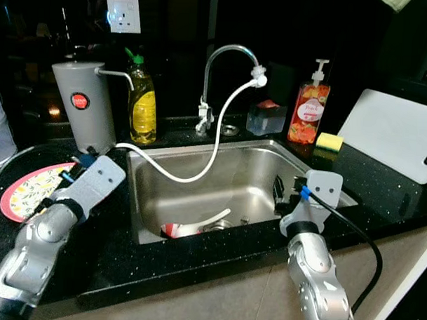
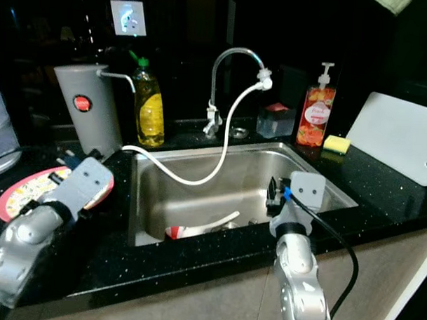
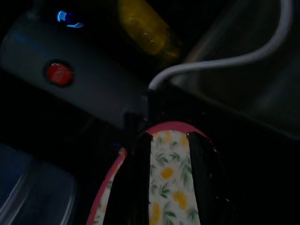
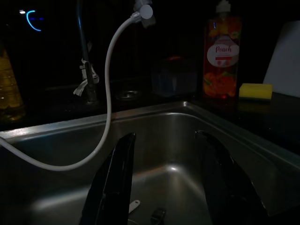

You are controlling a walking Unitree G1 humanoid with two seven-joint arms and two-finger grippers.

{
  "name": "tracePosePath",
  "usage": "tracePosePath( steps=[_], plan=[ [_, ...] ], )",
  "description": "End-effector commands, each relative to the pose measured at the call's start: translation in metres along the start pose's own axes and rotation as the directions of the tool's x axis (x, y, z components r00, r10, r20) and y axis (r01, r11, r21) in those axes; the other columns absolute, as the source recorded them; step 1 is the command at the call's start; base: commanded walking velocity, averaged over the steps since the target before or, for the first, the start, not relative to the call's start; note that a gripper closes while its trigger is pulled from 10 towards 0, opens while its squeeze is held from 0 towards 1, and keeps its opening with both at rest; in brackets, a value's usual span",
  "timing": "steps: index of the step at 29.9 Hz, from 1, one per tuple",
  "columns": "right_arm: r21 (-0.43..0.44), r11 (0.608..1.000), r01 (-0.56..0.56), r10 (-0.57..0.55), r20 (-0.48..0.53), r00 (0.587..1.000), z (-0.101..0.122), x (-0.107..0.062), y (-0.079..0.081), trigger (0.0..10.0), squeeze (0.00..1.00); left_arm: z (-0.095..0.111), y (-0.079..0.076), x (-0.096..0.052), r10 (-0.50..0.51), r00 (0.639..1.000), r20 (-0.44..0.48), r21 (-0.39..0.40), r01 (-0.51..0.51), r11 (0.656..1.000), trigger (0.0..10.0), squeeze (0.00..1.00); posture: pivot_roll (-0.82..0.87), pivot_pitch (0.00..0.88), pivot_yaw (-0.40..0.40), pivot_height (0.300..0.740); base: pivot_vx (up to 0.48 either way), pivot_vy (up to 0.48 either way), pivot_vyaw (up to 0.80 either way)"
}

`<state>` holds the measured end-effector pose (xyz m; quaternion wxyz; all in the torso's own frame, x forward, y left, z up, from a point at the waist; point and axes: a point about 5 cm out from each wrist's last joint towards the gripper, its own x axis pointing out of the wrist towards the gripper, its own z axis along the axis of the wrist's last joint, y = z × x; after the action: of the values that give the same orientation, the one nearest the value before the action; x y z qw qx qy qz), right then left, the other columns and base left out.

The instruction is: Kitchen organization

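Note:
A pink-rimmed plate [image 1: 26,188] with a yellow flower pattern lies on the black counter left of the sink. My left gripper [image 3: 168,137] hovers over the plate's near-sink edge, open, with the plate's pattern showing between its fingers [image 3: 138,178]; whether they touch it I cannot tell. My right gripper [image 4: 165,136] hangs open over the right side of the steel sink [image 1: 221,150], nothing between its fingers. On the sink floor lies a red and white item [image 1: 172,230].
A white hose [image 1: 214,146] loops from the faucet [image 1: 224,55] to a grey canister [image 1: 82,103]. A yellow bottle [image 1: 143,108], a peach soap pump [image 1: 308,111], a sponge [image 1: 329,141] and a white cutting board [image 1: 393,135] line the back and right.

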<state>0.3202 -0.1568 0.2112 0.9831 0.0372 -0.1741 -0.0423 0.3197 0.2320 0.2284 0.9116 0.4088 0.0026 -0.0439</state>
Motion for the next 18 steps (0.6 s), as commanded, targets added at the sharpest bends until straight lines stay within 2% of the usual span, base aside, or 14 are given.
tracePosePath(
  steps=[1,9,13,18],
  plan=[
    [-0.012,1.0,0.0,-0.001,-0.014,1.0,-0.002,-0.002,0.001,10.0,0.0,-0.004,-0.004,-0.004,-0.082,0.993,-0.086,0.039,0.085,0.996,10.0,0.0,-0.05,0.007,0.0,0.74,0.0,0.0,0.0],
    [-0.014,1.0,-0.009,0.009,-0.015,1.0,-0.002,-0.002,0.001,10.0,0.0,-0.012,-0.01,-0.01,-0.144,0.974,-0.172,0.068,0.158,0.985,10.0,0.0,-0.05,0.002,-0.002,0.74,0.0,0.0,0.0],
    [-0.013,1.0,-0.008,0.008,-0.013,1.0,-0.002,-0.001,0.001,10.0,0.0,-0.027,-0.012,-0.011,-0.113,0.959,-0.261,0.067,0.135,0.989,10.0,0.0,-0.04,0.003,-0.002,0.74,0.0,0.0,0.0],
    [-0.011,1.0,-0.011,0.01,-0.014,1.0,-0.002,-0.001,0.002,10.0,0.0,-0.035,-0.011,-0.013,-0.099,0.947,-0.307,0.114,0.14,0.983,10.0,0.0,-0.04,0.003,-0.001,0.74,0.0,0.0,0.0]
  ],
)
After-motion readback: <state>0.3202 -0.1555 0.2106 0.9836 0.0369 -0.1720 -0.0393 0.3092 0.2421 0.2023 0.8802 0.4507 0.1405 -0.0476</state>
